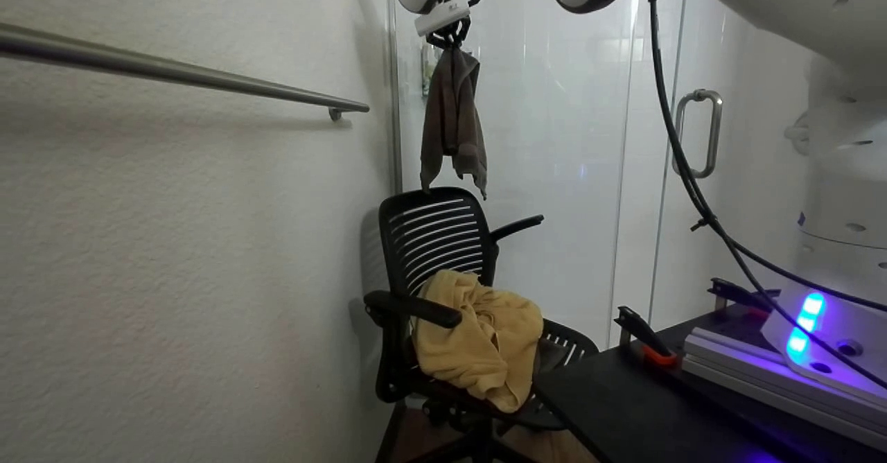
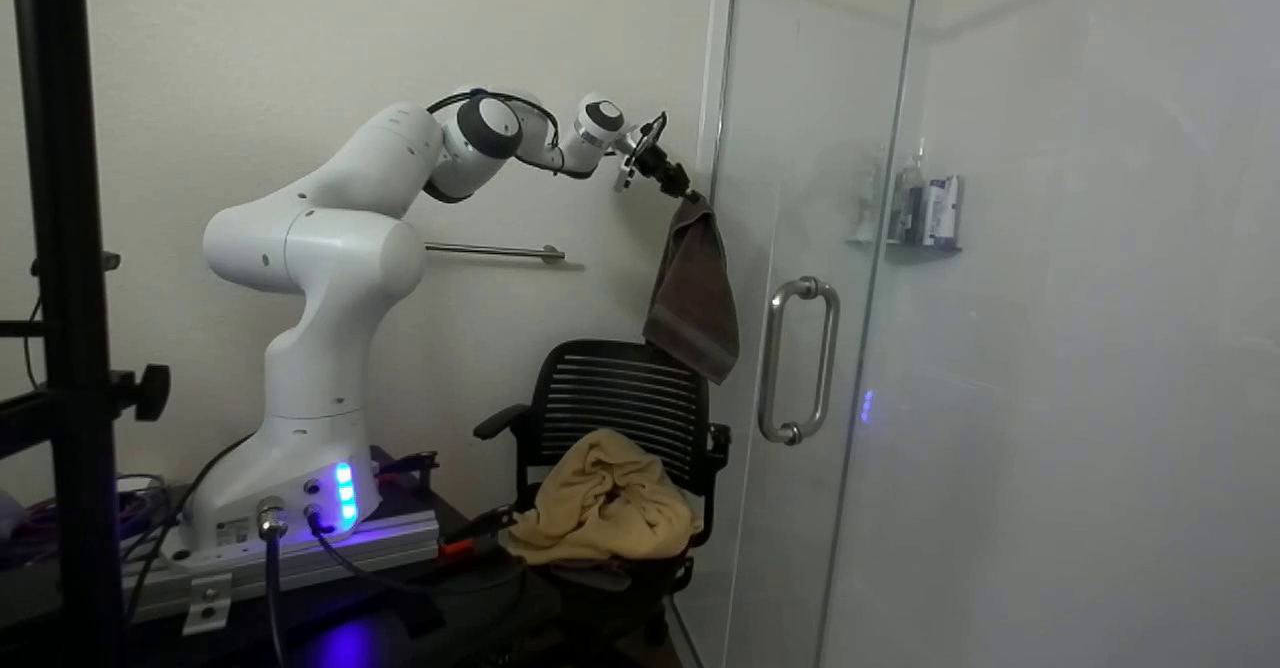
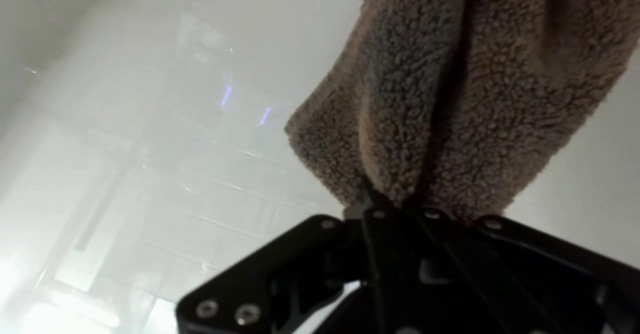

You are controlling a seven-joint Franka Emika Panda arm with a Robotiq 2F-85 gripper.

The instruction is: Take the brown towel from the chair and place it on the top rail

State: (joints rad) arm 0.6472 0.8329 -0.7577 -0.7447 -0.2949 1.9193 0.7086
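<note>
The brown towel [image 1: 452, 113] hangs from my gripper [image 1: 450, 41] in an exterior view, bunched at its top. It also shows in an exterior view [image 2: 695, 293] and in the wrist view [image 3: 500, 99]. My gripper [image 2: 690, 194] is shut on the towel's upper end, and its fingertips [image 3: 395, 204] are partly hidden by cloth. The towel's lower corners hang at about the top of the black chair [image 1: 436, 231]; I cannot tell whether they touch it. A metal rail [image 1: 208, 75] is fixed to the wall, left of the towel, and shows in an exterior view [image 2: 490, 250].
A yellow cloth [image 1: 478, 331] lies crumpled on the chair seat. A glass shower door [image 2: 800, 148] with a metal handle [image 2: 770, 363] stands close beside the towel. The black table [image 1: 624, 407] bears the robot base and clamps. The wall [image 1: 208, 255] runs behind the rail.
</note>
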